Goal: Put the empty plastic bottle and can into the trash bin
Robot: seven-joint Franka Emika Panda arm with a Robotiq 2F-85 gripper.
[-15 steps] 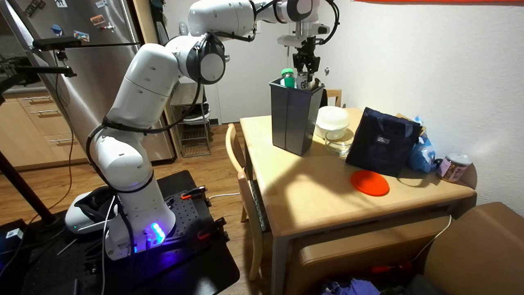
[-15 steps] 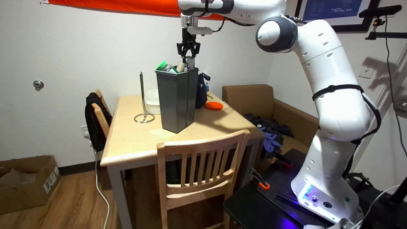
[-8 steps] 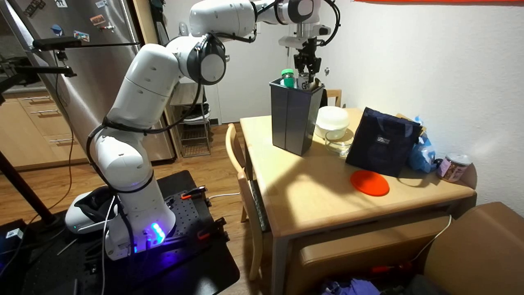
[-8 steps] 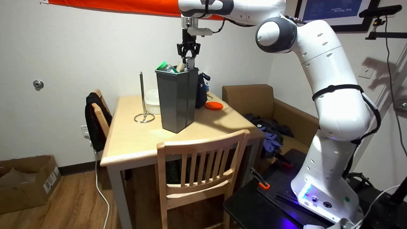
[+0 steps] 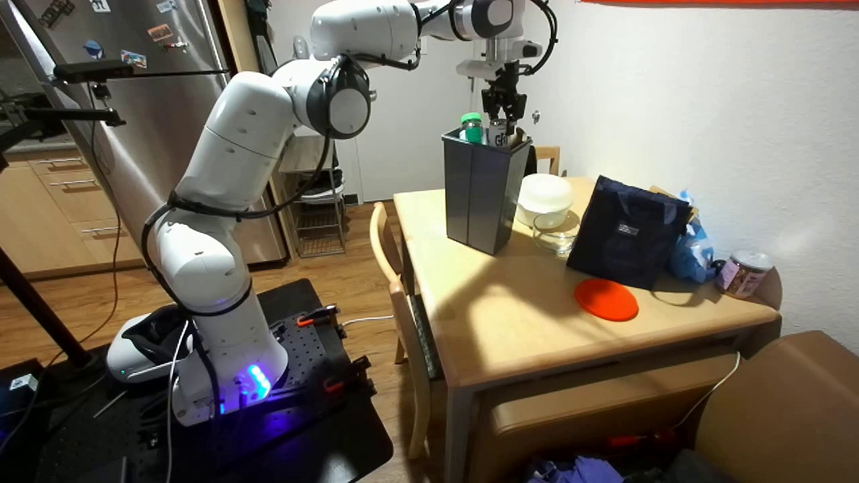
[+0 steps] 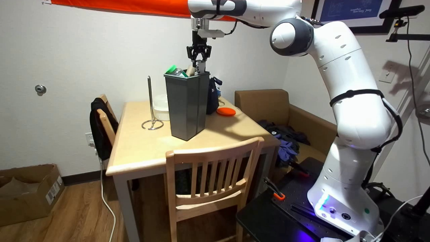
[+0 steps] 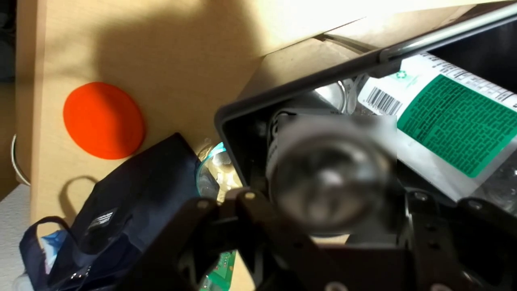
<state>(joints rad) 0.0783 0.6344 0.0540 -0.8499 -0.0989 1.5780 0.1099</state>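
Observation:
The trash bin (image 5: pixel 478 194), tall and dark grey, stands upright on the table in both exterior views. Inside its mouth the empty plastic bottle (image 6: pixel 178 72) leans, its green cap and neck above the rim; its green label shows in the wrist view. The greyish can (image 5: pixel 498 134) is upright at the bin's mouth, lower part inside and top above the rim. My gripper (image 6: pixel 199 61) points straight down over the bin, its fingers on either side of the can's upper end. In the wrist view the can's round end (image 7: pixel 329 182) is blurred between the fingers (image 7: pixel 421 202).
Another silvery round end (image 7: pixel 333 96) and a tan piece (image 6: pixel 190 71) show in the bin. Around it stand a white container (image 5: pixel 545 194), a glass bowl (image 5: pixel 556 235), a dark blue bag (image 5: pixel 629 235), an orange disc (image 5: pixel 606 300), a metal holder (image 6: pixel 151 101) and a chair (image 6: pixel 215 151).
Over the last second my gripper and the can have shifted very slightly sideways and down at the bin's mouth. The bin and bottle stay where they were.

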